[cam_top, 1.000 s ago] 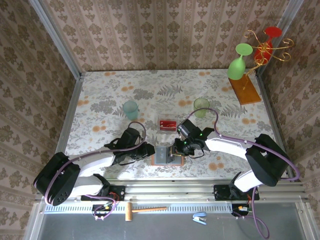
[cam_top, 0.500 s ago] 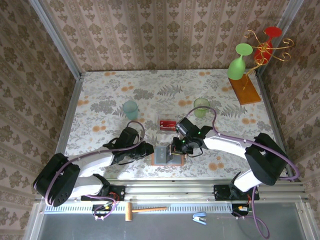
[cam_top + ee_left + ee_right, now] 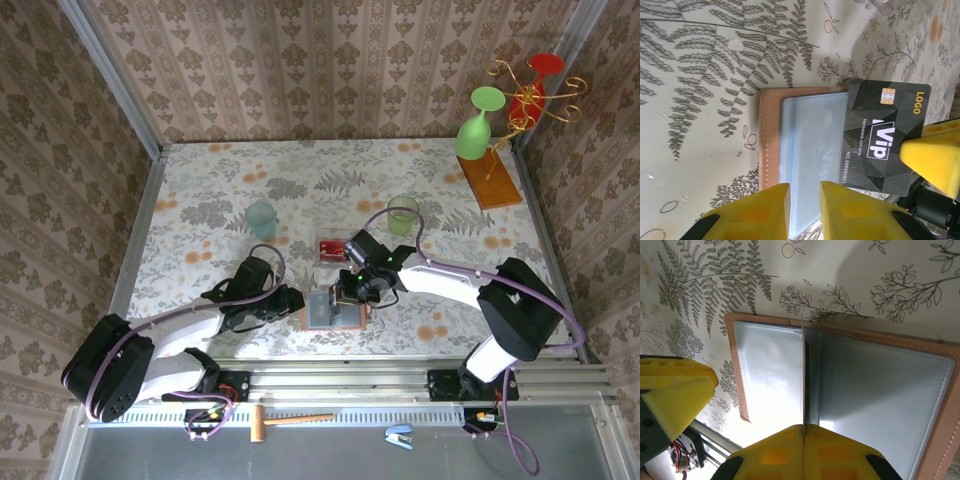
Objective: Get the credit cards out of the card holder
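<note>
Right claw (image 3: 804,432) is closed on the edge of a black card (image 3: 880,135). The card's left end lies over the grey-blue pocket of the holder (image 3: 805,145), and the rest reaches toward the right of the left wrist view. Holder lies open on the bench (image 3: 200,200), in the lower middle of the top view. Left claw (image 3: 805,200) is at the holder's left edge with its fingers a narrow gap apart; whether they pinch it I cannot tell.
</note>
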